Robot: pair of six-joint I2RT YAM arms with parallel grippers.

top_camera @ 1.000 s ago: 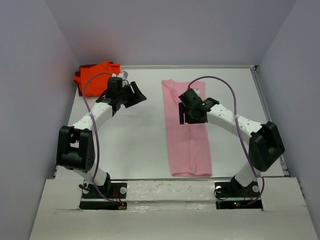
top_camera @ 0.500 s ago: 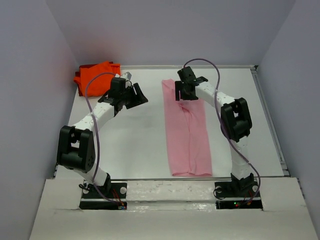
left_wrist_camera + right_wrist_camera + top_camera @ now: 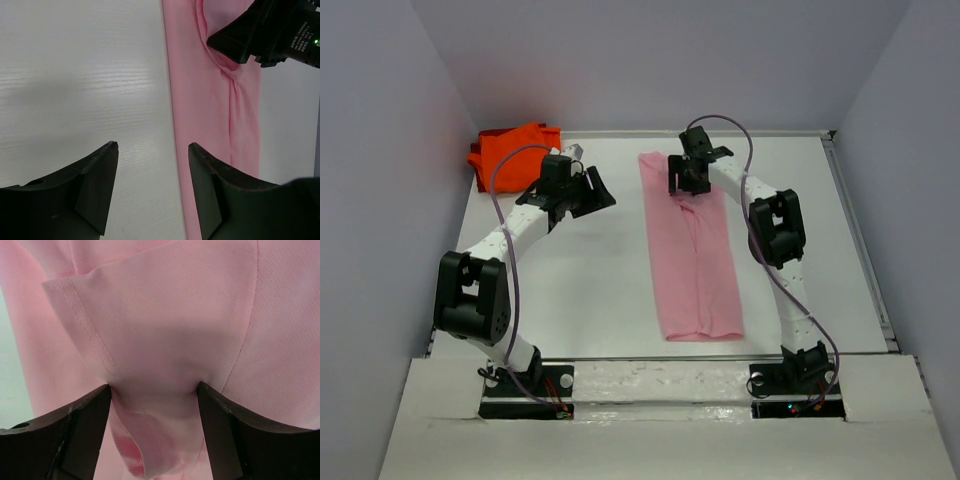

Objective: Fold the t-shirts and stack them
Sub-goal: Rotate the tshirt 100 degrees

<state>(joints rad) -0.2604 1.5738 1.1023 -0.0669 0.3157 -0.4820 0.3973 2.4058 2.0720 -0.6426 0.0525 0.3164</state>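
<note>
The light pink t-shirt (image 3: 700,270) lies as a long narrow strip down the middle-right of the table. It also shows in the left wrist view (image 3: 210,100) and fills the right wrist view (image 3: 165,315). My right gripper (image 3: 680,186) (image 3: 152,387) is at the strip's far end. Its jaws stand wide apart, pressed into the cloth, and a bunched fold with a sleeve hem bulges up between them. My left gripper (image 3: 603,190) (image 3: 152,145) is open and empty over bare table, just left of the pink strip's edge. The bright orange t-shirt (image 3: 510,148) lies bunched in the far left corner.
The white table (image 3: 590,290) is boxed in by grey walls on the left, back and right. The right arm's black wrist (image 3: 270,30) shows at the top right of the left wrist view. A raised white ledge (image 3: 650,375) runs along the near edge.
My right gripper has moved from the middle of the pink strip to its far end, and the strip's far end shifted slightly left and away. The left arm has barely moved.
</note>
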